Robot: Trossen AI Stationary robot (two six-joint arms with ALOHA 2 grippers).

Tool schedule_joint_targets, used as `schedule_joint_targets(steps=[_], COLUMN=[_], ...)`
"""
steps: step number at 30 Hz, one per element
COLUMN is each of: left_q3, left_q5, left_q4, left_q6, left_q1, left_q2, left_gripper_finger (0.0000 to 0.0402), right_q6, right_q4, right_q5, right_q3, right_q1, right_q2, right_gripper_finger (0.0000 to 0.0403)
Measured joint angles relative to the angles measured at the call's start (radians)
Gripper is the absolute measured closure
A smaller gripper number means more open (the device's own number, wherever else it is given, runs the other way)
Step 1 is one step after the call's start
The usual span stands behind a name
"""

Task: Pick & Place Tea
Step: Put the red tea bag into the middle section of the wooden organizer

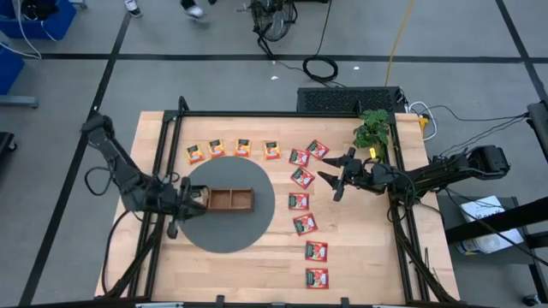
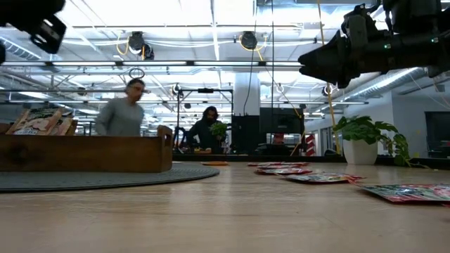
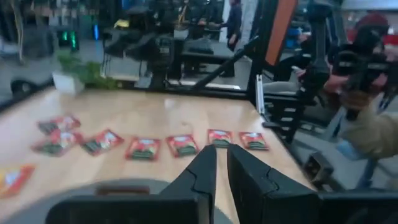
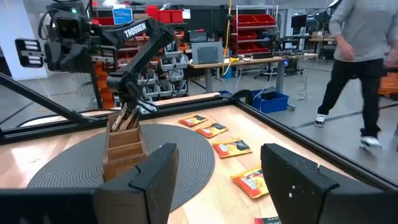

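Four orange-yellow tea packets [image 1: 231, 149] lie in a row at the far side of the table. Several red-and-green packets [image 1: 302, 201] lie in a line running from the far side to the near edge, also seen in the left wrist view [image 3: 144, 148]. A few packets [image 2: 39, 121] stand in the left end compartment of the wooden tray [image 1: 231, 199]. My left gripper [image 1: 193, 198] hangs shut above that end of the tray [image 4: 124, 149]. My right gripper [image 1: 338, 178] is open and hovers high over the far red packets, touching nothing.
The tray sits on a round grey mat [image 1: 227, 233]. A potted plant [image 1: 371, 130] stands at the far right corner. A black frame rails the table's left, far and right sides. People move in the room beyond the table. Bare wood lies right of the red packets.
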Motion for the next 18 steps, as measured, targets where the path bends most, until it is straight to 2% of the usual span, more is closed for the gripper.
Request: schedule_joint_targets(steps=[2, 7, 12, 18], left_q3=[-0.010, -0.025, -0.056, -0.066], left_q5=[0.040, 0.065, 0.228, 0.273], left_q4=[-0.026, -0.209, -0.218, -0.340], left_q6=[0.039, -0.014, 0.062, 0.080], left_q1=[0.058, 0.196, 0.311, 0.408], left_q2=[-0.033, -0.166, -0.327, -0.444], left_gripper_finger=[0.0355, 0.0355, 0.0355, 0.0355], right_q6=[0.009, 0.021, 0.022, 0.008], right_q4=[0.002, 0.001, -0.014, -0.028], right_q5=[0.000, -0.001, -0.002, -0.058], right_q3=[0.000, 0.000, 0.000, 0.000], right_q1=[0.000, 0.000, 0.000, 0.000], right_q2=[0.000, 0.000, 0.000, 0.000], right_gripper_finger=[0.0190, 0.0190, 0.0190, 0.0190])
